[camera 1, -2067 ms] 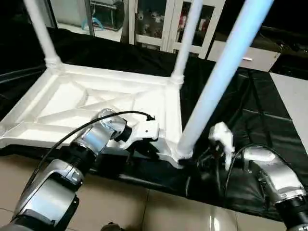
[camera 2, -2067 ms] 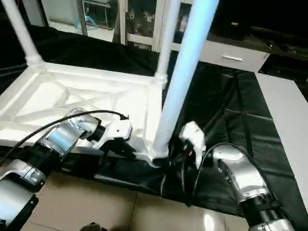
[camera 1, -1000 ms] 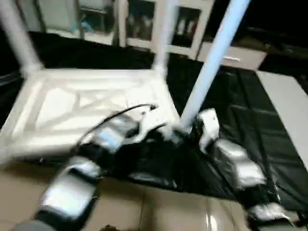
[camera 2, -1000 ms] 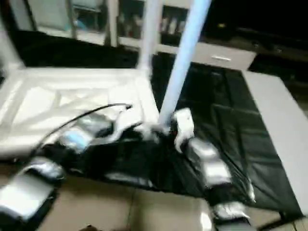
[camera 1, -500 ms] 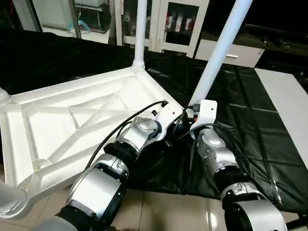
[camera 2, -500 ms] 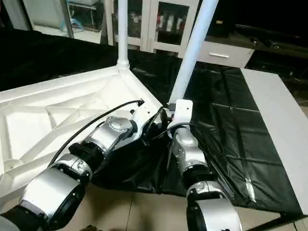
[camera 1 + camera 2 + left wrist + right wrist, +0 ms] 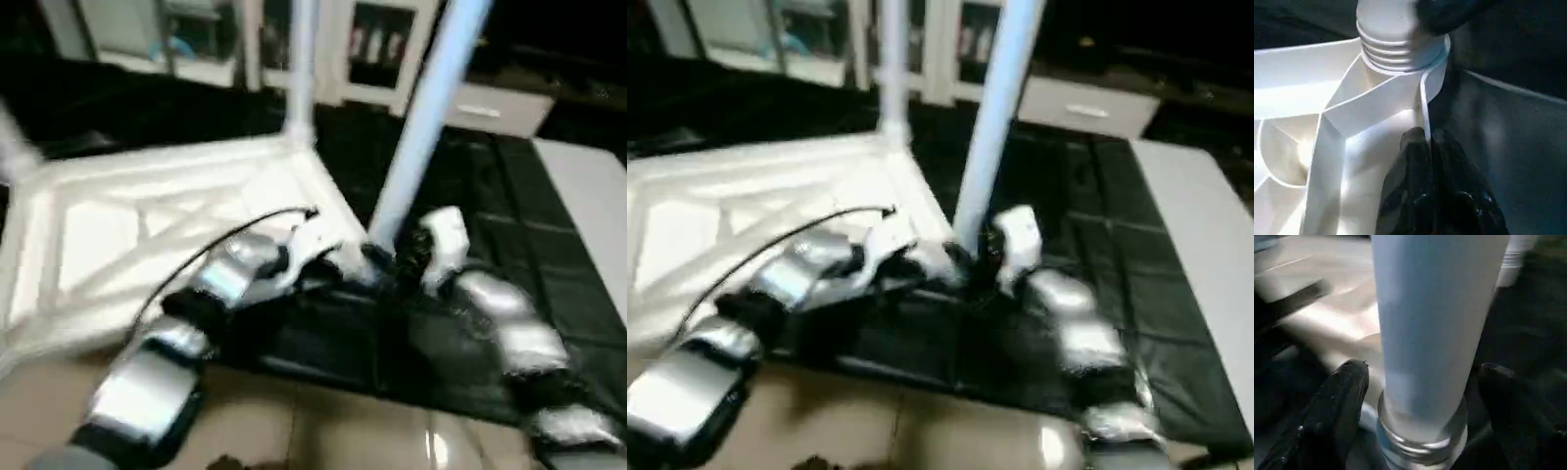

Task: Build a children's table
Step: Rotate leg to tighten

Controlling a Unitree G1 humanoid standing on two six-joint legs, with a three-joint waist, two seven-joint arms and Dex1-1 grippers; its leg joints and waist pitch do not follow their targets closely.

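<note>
Risk: with the left gripper (image 7: 1430, 147) pinching the tabletop (image 7: 147, 225) rim and the right gripper (image 7: 1420, 382) standing apart around the leg (image 7: 1435, 323), the half-seated leg could tilt in its socket.

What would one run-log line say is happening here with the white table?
left gripper: shut on tabletop rim | right gripper: open around leg base | leg: standing in corner socket

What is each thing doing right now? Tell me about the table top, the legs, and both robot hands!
Tabletop: upside down on the black cover, ribs facing up.
Near leg: standing upright in its corner socket.
Far leg: standing upright in its corner socket.
Left gripper: shut on the tabletop's thin edge.
Right gripper: open, one finger on each side of the near leg, not squeezing it.
</note>
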